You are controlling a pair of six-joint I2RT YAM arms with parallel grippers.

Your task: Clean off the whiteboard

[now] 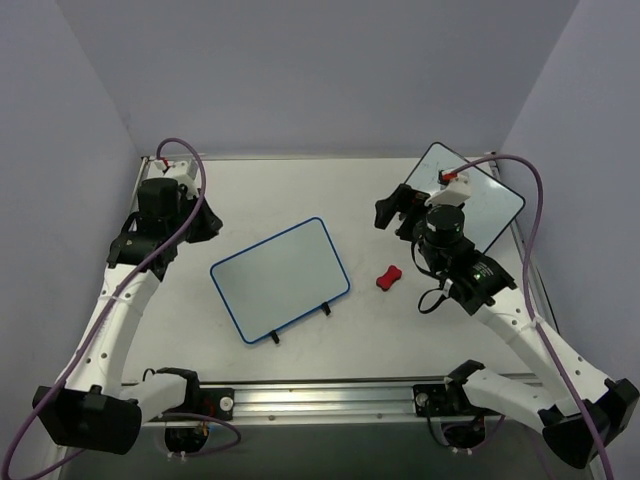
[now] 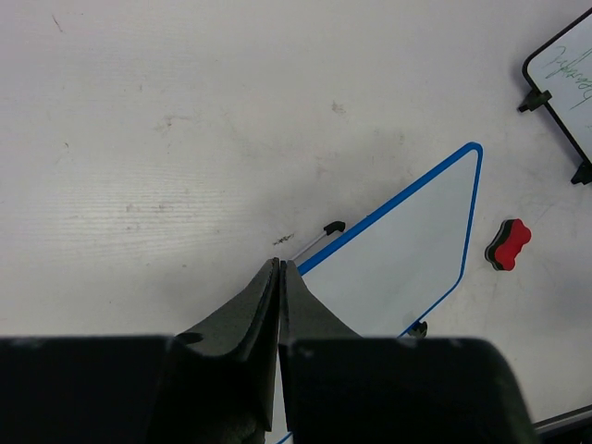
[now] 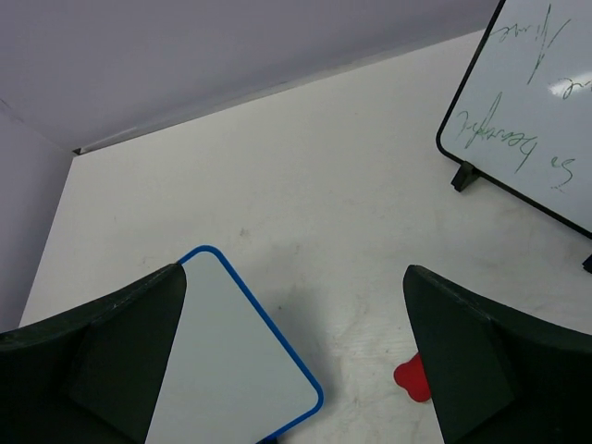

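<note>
Left end effector [image 2: 279,270] is sitting pinched closed, empty; right end effector [image 3: 294,287] is gaping wide, empty too; whiteboard [image 1: 280,278] is lying at centre of counter [image 1: 300,200], red eraser [image 1: 388,277] at its 3 o'clock; board's prob light, stiff, slick; pinning blue frame edge is looking safest.

The whiteboard [image 1: 280,278] is lying mid-surface [image 1: 300,190], with the eraser [image 1: 388,277] sitting just to its right (not touching). A second board [image 1: 480,200] is resting in the far right corner, behind the eraser. The left pincer [image 2: 280,264] is hovering left of the whiteboard.
</note>
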